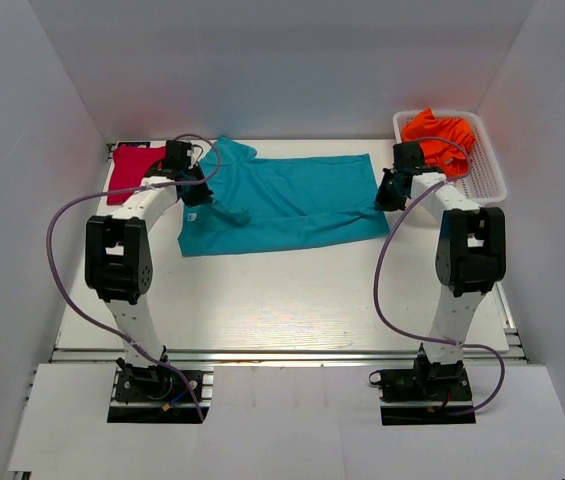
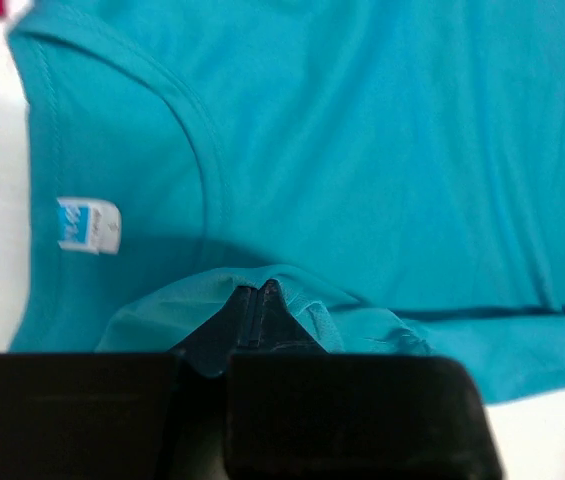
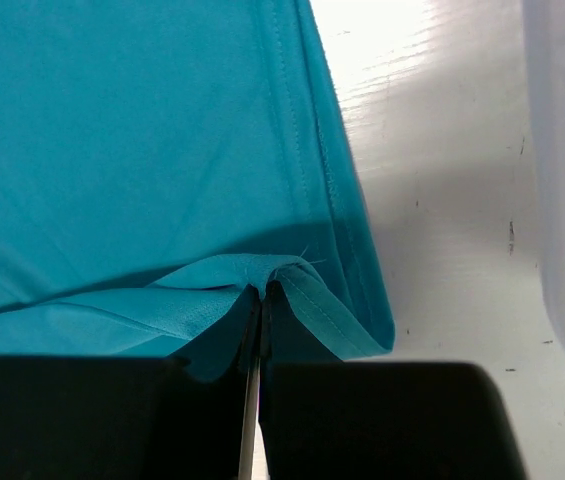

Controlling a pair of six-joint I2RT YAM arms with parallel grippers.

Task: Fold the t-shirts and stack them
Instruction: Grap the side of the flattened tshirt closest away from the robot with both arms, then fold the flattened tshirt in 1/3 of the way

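Closest to me, the left gripper (image 2: 259, 290) has its jaws closed on a small tuck of the teal cotton t-shirt (image 1: 292, 200) just below the collar. The right gripper (image 3: 262, 290) is clamped the same way on a pinch at the hem corner. Both bites look thin. If one arm lifts faster or swings wider than the other, I'd expect the soft cloth to slide out of a pinch, or the fold to land crooked. I can't tell whether each pinch caught both layers; a single layer would leave the shirt's back lying on the white table (image 1: 282, 300).

The shirt lies sideways across the table's middle, neck toward the left arm and hem toward the right. It is mostly flat, rumpled near the left gripper, with a white label (image 2: 89, 225) showing inside the collar. Farther back, a crimson red t-shirt (image 1: 132, 170) sits at the far left, close beside that gripper, where a careless sweep might drag it. At the far right, a bright orange t-shirt (image 1: 440, 130) is heaped in a white plastic basket (image 1: 492, 175).
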